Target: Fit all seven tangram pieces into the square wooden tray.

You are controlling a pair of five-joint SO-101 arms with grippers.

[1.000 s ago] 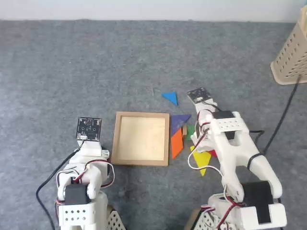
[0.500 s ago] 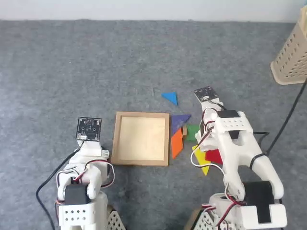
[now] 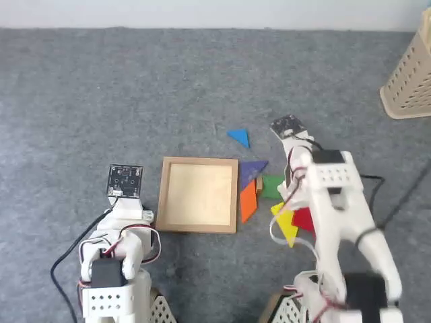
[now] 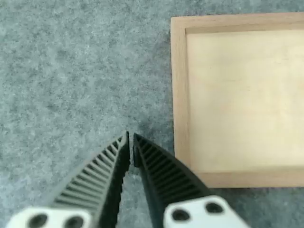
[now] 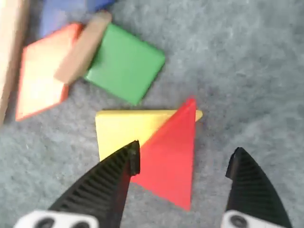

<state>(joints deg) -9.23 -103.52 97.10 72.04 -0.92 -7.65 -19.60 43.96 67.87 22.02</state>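
Observation:
The square wooden tray (image 3: 199, 195) lies with nothing in it, its rim (image 4: 179, 95) just beside my left gripper (image 4: 130, 138), which is shut on nothing over the carpet. Right of the tray lie a blue triangle (image 3: 238, 137), a purple triangle (image 3: 252, 168), an orange parallelogram (image 3: 248, 200), a green square (image 3: 271, 186), a yellow triangle (image 3: 284, 224) and a red triangle (image 3: 303, 219). My right gripper (image 5: 186, 156) hangs open above the red triangle (image 5: 171, 161), which overlaps the yellow triangle (image 5: 123, 128). A small tan piece (image 5: 80, 47) rests on the orange parallelogram (image 5: 40, 88) and the green square (image 5: 124, 71).
Grey carpet covers the table. A beige slotted basket (image 3: 411, 74) stands at the far right edge, with a black cable (image 3: 397, 168) running below it. The right arm (image 3: 333, 202) covers part of the piece cluster.
The right arm has shifted to the right and away from the tray, uncovering the green square and the red triangle. The left arm has kept still.

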